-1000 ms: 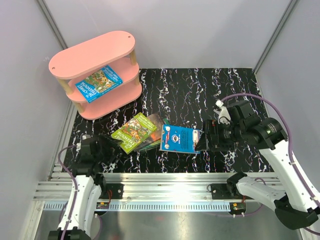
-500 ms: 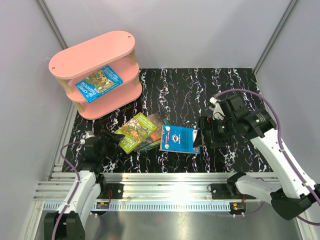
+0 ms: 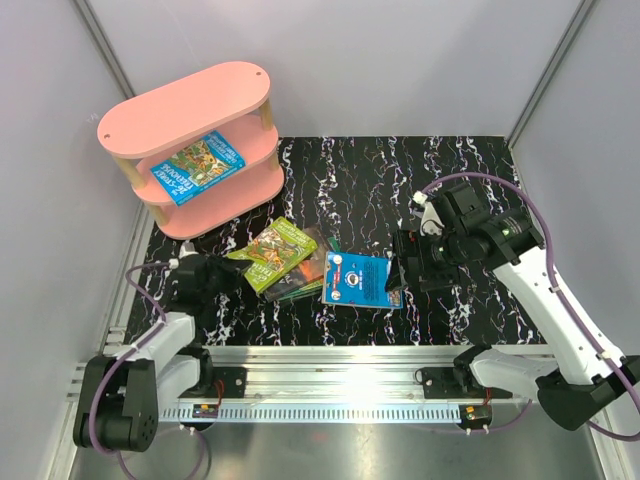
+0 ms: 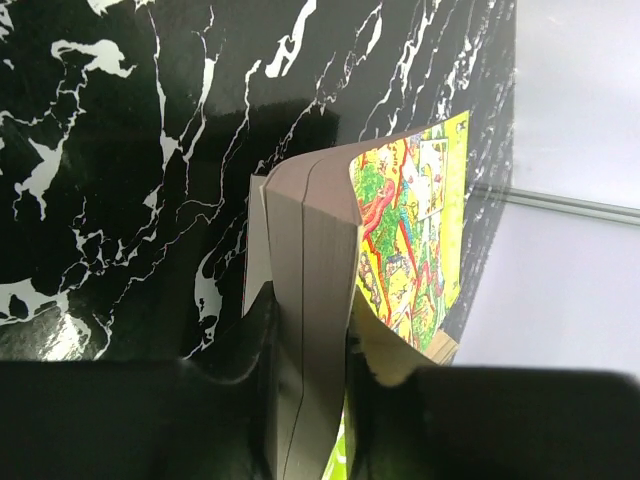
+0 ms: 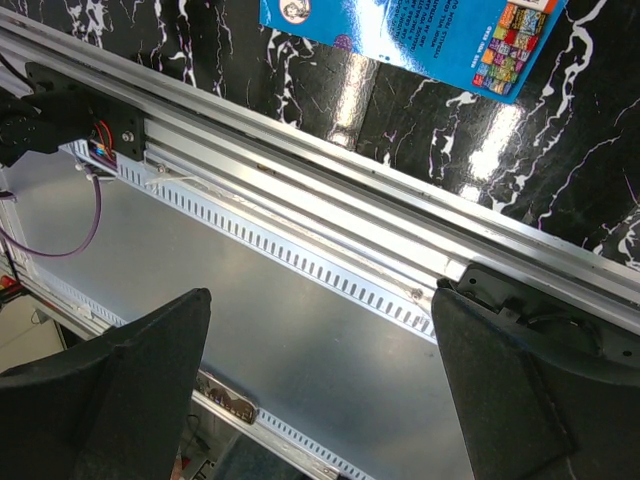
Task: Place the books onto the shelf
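Marbled tabletop: left gripper pinches the green book by its edge, right gripper gapes empty; it seems light, glossy, floppy.

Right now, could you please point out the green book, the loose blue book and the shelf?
green book (image 3: 275, 255): top view, cover centre.
loose blue book (image 3: 358, 278): top view, cover centre.
shelf (image 3: 185, 105): top view, top board.

**Room: back open, front crowded**

Desk bare across back + centre-R; wide lane btwn shelf and R wall. Shelf fills far-L corner; its mid tier partly taken by shelved book. Front: green book clamped in L end effector, dark pile, blue desk book w/ R end effector just beside, jaws wide. All close together, no lane btwn.
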{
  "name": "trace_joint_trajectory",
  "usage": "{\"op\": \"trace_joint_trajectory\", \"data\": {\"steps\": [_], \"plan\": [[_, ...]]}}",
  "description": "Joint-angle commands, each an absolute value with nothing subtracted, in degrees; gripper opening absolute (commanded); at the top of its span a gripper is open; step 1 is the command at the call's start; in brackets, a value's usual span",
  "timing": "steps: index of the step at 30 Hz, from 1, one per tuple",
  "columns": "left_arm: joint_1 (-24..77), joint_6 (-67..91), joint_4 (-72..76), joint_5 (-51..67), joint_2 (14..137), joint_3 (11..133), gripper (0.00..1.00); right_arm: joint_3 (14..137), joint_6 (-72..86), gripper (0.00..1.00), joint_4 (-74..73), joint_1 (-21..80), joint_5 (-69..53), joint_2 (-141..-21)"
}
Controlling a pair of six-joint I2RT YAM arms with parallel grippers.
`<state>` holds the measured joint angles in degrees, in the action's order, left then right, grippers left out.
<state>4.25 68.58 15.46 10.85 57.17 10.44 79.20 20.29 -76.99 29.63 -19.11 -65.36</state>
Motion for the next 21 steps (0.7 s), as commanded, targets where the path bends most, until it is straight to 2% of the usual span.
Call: {"op": "trace_joint_trajectory", "data": {"steps": [1,7,12,14,17,21], "plan": [[5.0,65.0,2.8,8.3,56.4,12.1,0.00,81.3,19.2,1.00,-77.5,30.1,-18.5,-64.3],[5.0,63.6,-11.0,7.2,46.6,16.7,0.00,80.9,20.1,1.00,-76.3,30.1,-20.6,-62.8],[5.3,64.8,-20.9,8.5,36.6,22.2,0.00,84.4,25.0,1.00,-72.5,29.9,-27.1,-64.2],[5.3,65.0,-26.7,8.8,33.3,24.7,0.00,83.4,32.3,1.00,-64.6,29.9,-36.1,-64.4],[5.4,66.2,-34.7,7.7,28.0,30.0,0.00,74.8,44.9,1.00,-48.8,29.9,-46.3,-62.2],[5.5,67.9,-41.5,6.9,23.7,36.4,0.00,55.8,64.4,1.00,-24.8,29.9,-51.3,-57.4]]}}
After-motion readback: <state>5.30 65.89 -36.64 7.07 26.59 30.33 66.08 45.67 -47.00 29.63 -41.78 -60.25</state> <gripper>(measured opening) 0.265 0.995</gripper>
